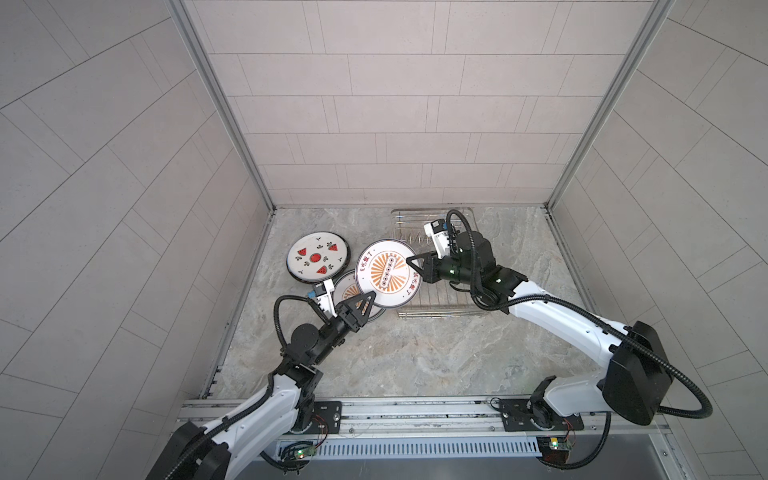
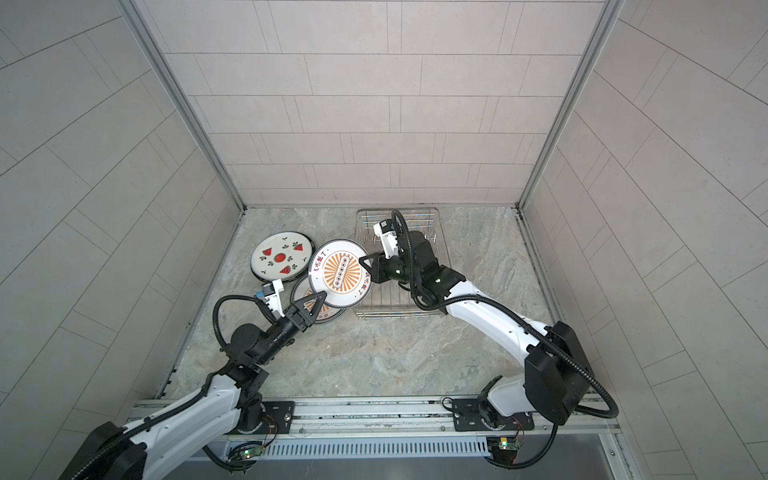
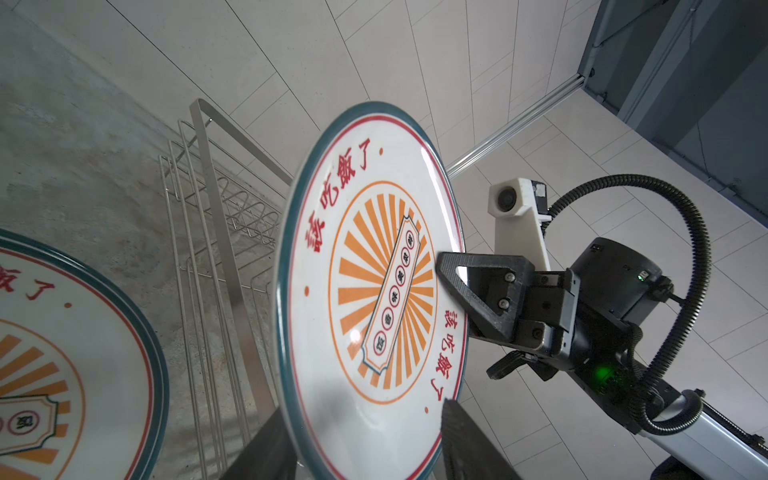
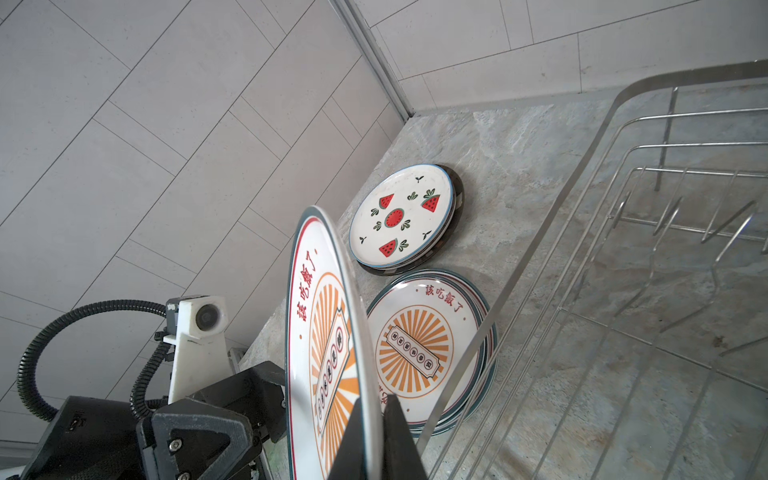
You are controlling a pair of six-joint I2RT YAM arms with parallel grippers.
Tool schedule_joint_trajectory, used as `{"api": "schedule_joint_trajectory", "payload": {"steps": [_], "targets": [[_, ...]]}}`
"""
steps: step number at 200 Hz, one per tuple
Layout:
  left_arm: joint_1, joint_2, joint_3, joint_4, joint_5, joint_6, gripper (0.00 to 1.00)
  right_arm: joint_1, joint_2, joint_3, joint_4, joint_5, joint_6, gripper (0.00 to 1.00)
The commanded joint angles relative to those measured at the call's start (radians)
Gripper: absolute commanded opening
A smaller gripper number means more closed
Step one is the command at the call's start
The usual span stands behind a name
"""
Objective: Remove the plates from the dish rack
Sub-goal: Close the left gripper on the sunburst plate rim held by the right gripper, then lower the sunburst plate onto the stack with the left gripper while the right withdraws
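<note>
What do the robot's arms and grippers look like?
The left arm and right arm have white shells with black joints, and black ribbed cables loop alongside. Left gripper and right gripper have black triangular open-frame fingers and white camera mounts.

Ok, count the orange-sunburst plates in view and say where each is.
2. One sunburst plate is held up by the right tool, left of the dish rack; the other sunburst plate lies flat on the table beside the rack. More may hide beneath it.

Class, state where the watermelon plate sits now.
In both top views the watermelon plate tops a stack on the left of the counter, just behind the sunburst stack, left of the dish rack.
</note>
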Motion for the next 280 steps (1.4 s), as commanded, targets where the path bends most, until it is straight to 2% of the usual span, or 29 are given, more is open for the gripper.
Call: {"api": "schedule_joint_trajectory", "payload": {"steps": [1,45,122,139,188,237,253,280], "targets": [[-0.002,-0.029,-0.011,-0.007,-0.019,0.000,0.54,0.007,-0.003,-0.008,0.079,-0.018,0.020,0.10],[-0.001,-0.046,-0.015,-0.021,-0.027,0.000,0.40,0.018,0.038,-0.004,0.102,-0.041,0.034,0.10],[-0.001,-0.079,-0.022,-0.048,-0.048,-0.008,0.31,0.041,0.082,0.010,0.108,-0.044,0.041,0.10],[-0.002,-0.096,-0.022,-0.066,-0.057,-0.008,0.24,0.041,0.088,0.005,0.109,-0.043,0.044,0.10],[-0.001,-0.130,-0.023,-0.103,-0.072,-0.008,0.14,0.042,0.128,0.008,0.097,-0.041,0.045,0.12],[-0.001,-0.141,-0.025,-0.121,-0.090,-0.008,0.06,0.043,0.143,0.020,0.064,-0.008,0.025,0.25],[-0.001,-0.142,-0.026,-0.122,-0.094,-0.010,0.02,0.042,0.143,0.019,0.060,-0.005,0.019,0.27],[-0.001,-0.145,-0.026,-0.126,-0.094,-0.013,0.00,0.042,0.146,0.021,0.058,-0.004,0.017,0.34]]}}
